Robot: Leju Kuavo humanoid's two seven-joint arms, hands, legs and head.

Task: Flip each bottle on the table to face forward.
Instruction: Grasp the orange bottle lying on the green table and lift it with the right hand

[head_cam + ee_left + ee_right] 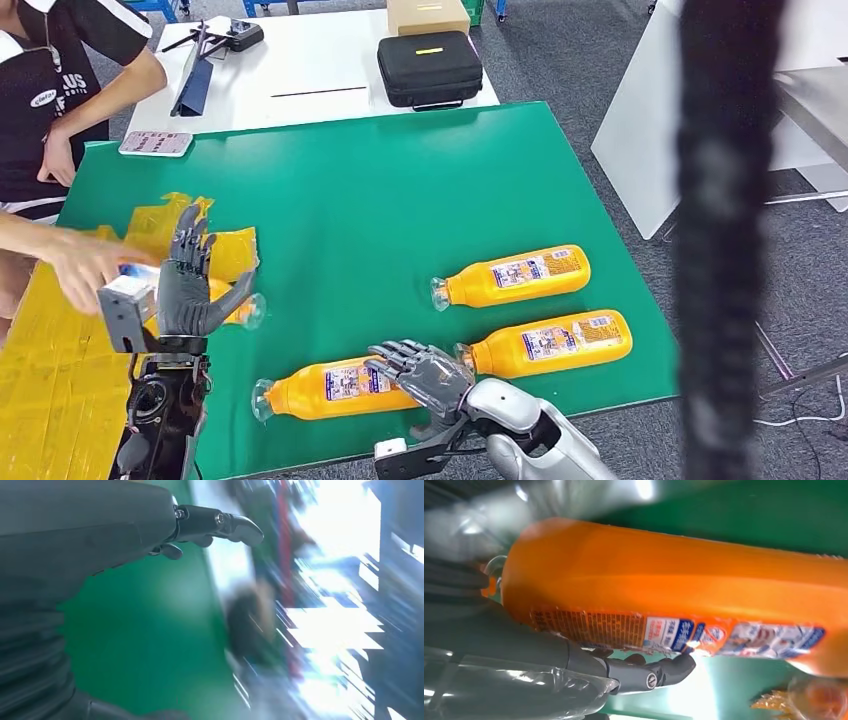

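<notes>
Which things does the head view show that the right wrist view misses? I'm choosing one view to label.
Head view alone: two more orange bottles lying further right, the left hand raised beside a person's hand, and a black case. Right wrist view alone: close label print with a fingertip against it. Both: the right hand on the nearest bottle and the green table.

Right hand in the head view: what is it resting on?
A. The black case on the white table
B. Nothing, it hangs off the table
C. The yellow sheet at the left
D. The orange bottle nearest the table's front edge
D: the right hand lies over the orange bottle nearest the front edge of the green table.
</notes>
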